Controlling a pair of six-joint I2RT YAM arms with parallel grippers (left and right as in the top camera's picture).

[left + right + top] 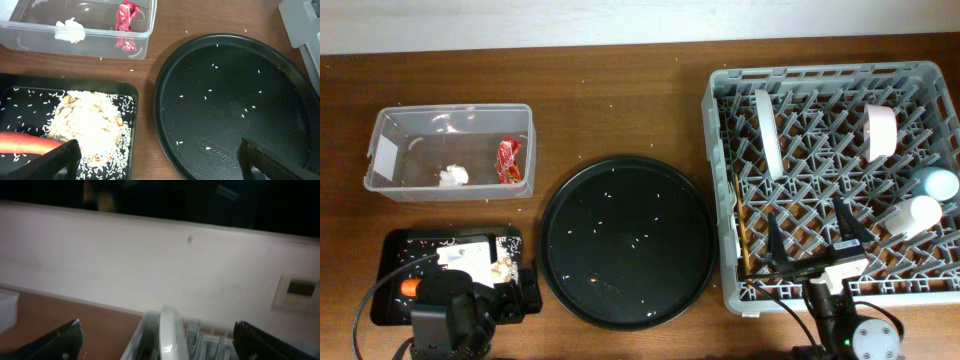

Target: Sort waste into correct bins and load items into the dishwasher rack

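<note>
**A:** Where's the waste?

**B:** The wrapper [508, 158] and tissue [453, 176] lie in the tub [450, 112], far left on the worktop [620, 100]. The carrot [25, 144] and scraps [90, 120] are in the black tray [395, 245], near left, just beside the round tray [626, 240].

**A:** And the dishes?

**B:** In the rack [820, 72], on the right. The plate [769, 133] stands on edge at the far left inside, with the bowl [880, 130] to its right. The blue cup [937, 183] and white cup [910, 215] sit by the right wall. The chopsticks [740, 215] lie along the left side.

**A:** End effectors?

**B:** The left end effector [159, 147] hovers by the black tray's near right corner, fingers wide apart and empty. The right end effector [812, 240] hangs over the rack's near edge, fingers also apart, gripping nothing.
</note>
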